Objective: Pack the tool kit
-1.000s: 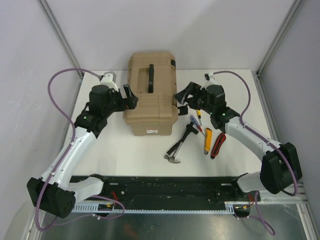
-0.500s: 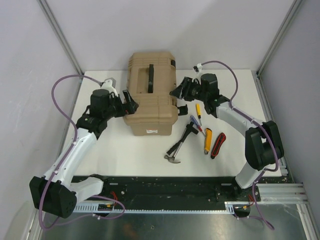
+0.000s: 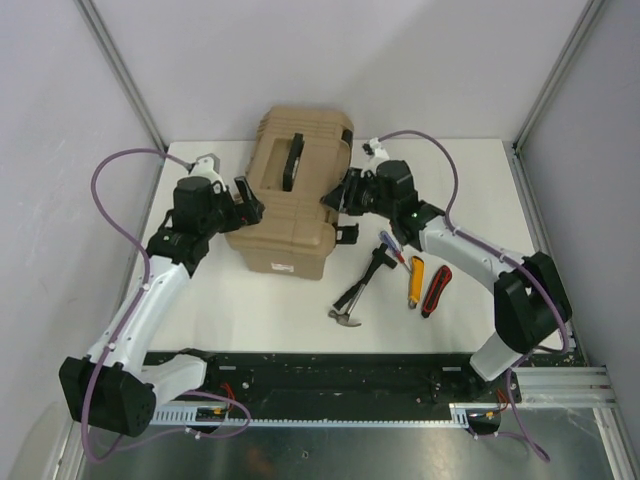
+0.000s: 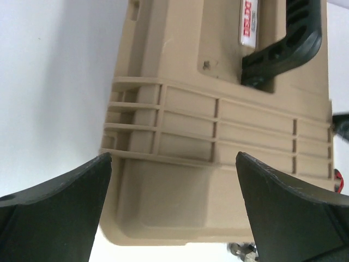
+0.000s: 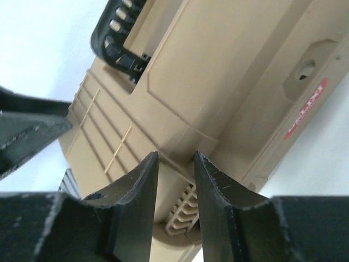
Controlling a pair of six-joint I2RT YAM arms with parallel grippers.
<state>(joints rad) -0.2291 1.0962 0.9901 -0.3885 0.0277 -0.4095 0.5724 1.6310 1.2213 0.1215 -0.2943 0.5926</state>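
Currently the toolbox (image 3: pixel 285 215) sits at the centre of the table (image 3: pixel 250 310), lid shut, black handle (image 3: pixel 291 160) on top. One second ago it lay square to the table edges. It is now skewed, with its near end swung toward 9 o'clock.

The right gripper (image 3: pixel 338 200) has moved in from 3 o'clock to the box's right flank, and its jaws have narrowed from wide to a slim gap. In the right wrist view a tan moulded edge shows in that gap. Whether the fingers (image 5: pixel 144 196) actually pinch it cannot be told.

The left gripper (image 3: pixel 245 200) stands at the left flank with its jaws fully spread, holding nothing. The box end fills the space ahead of its fingers (image 4: pixel 60 202).

A black latch (image 3: pixel 348 233) hangs off the right side. Judgement: work is at the opening stage, and packing has not begun.

At 4 o'clock from the box, apart from it, lie:
- the screwdrivers (image 3: pixel 392 247)
- the hammer (image 3: pixel 355 295)
- the yellow knife (image 3: pixel 415 283)
- the red-black handled tool (image 3: pixel 436 290)

Clearances:
- Booth walls close the table at 9, 12 and 3 o'clock.
- The box's far end is near the 12 o'clock wall, so lid swing there looks tight.
- Bare table shows at 6 to 8 o'clock.
- The right arm's forearm spans above the screwdrivers, so a low retreat risks sweeping them.
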